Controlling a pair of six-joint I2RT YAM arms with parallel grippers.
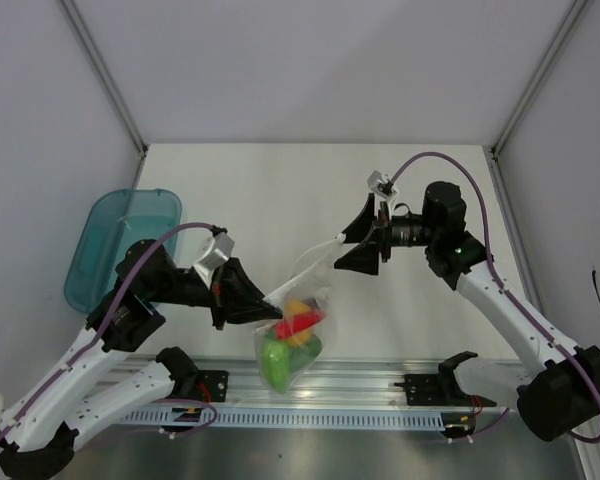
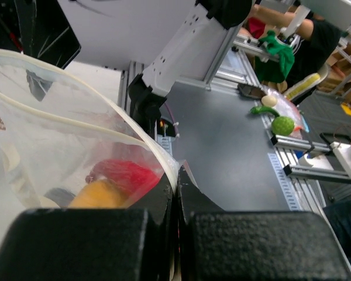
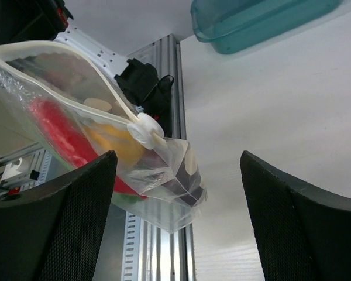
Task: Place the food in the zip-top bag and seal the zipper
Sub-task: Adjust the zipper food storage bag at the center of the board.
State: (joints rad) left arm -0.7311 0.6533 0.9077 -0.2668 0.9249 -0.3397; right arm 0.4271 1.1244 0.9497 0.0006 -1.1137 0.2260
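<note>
Over the surface's (image 1: 280, 190) near edge, the zip-top bag (image 1: 298, 300) hung with the food (image 1: 280, 360) inside, left jaws clamped on one corner. Its zipper (image 3: 76, 82) ran up and rightward to the right jaws, standing apart at that end.

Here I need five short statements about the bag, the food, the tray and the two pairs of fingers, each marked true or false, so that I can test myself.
1. The left fingers are shut on the bag. True.
2. The right fingers are shut on the bag. False: they stand wide open.
3. The food lies in the tray. False: red, yellow and green pieces are inside the bag.
4. The tray is on the left arm's side of the table. True.
5. The bag lies flat on the table. False: it is held up in the air.
</note>
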